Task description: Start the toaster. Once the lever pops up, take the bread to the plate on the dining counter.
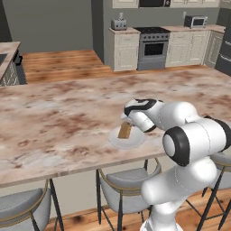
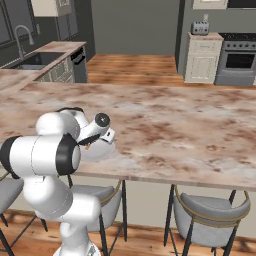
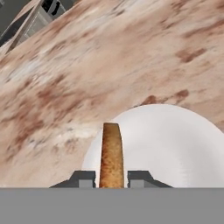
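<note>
A tan-brown slice of bread [image 3: 111,153] stands on edge between my two fingertips, its lower end over the near part of the white plate [image 3: 175,144]. My gripper [image 3: 111,178] is open around the bread. From the left base view the gripper [image 1: 127,123] points down at the bread [image 1: 125,130], which is just above or touching the plate [image 1: 135,142] near the front edge of the dining counter [image 1: 67,117]. Far behind, the toaster [image 1: 119,22] sits on a cream cabinet.
Grey cushioned stools [image 1: 124,185] stand under the counter's near edge. A stove [image 1: 153,45] and a silver microwave-like box [image 1: 195,21] line the back wall. A sink counter [image 2: 35,57] lies at the far left. My own arm [image 2: 50,150] hides part of the plate.
</note>
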You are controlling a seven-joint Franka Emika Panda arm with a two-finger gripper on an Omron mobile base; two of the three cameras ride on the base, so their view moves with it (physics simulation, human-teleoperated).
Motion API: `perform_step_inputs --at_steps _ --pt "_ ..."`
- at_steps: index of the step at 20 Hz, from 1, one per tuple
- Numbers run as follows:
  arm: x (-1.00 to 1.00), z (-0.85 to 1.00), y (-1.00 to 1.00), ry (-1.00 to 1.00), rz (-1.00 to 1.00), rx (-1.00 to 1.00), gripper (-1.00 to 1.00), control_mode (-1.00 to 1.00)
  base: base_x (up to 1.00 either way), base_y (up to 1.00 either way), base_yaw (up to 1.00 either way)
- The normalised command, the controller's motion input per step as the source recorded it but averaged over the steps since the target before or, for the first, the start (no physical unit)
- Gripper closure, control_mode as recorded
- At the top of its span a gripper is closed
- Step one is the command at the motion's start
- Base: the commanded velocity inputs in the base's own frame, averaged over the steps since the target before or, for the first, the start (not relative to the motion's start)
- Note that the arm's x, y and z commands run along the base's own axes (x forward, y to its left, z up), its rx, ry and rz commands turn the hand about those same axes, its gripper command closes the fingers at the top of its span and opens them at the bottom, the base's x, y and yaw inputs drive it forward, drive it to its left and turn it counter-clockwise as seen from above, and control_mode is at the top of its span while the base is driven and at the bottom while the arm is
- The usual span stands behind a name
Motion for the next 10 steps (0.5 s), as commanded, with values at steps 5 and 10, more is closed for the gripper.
perform_step_inputs --at_steps 5,10 --pt "0.00 0.00 0.00 -0.01 0.00 0.00 -1.00 -1.00 0.00 0.00 0.00" --pt "0.00 0.00 -0.04 -0.02 0.00 0.00 -1.00 -1.00 0.00 0.00 0.00"
